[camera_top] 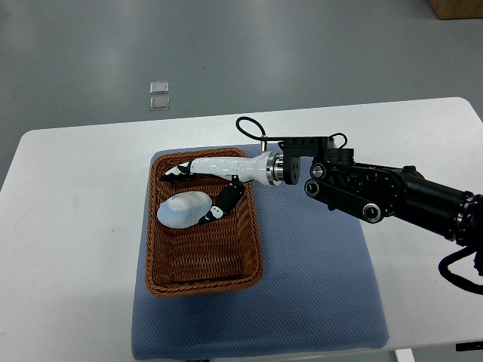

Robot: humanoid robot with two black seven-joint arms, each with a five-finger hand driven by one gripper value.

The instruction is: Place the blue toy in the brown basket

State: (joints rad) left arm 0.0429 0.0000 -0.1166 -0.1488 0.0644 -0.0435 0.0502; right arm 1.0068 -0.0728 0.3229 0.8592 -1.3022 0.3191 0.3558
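A pale blue, rounded toy [181,210] lies inside the brown wicker basket [202,287], in its far left part. My right arm comes in from the right edge, and its white hand [192,197] with black fingertips reaches over the basket's far end. The fingers [175,176] stretch out above the toy's far side, and the thumb [217,209] points down against its right edge. The hand is spread and not closed around the toy. My left arm does not show.
The basket stands on a blue mat [317,302] on a white table [68,226]. On the grey floor beyond lie two small clear squares [158,96]. A cardboard box corner [457,7] sits at the top right.
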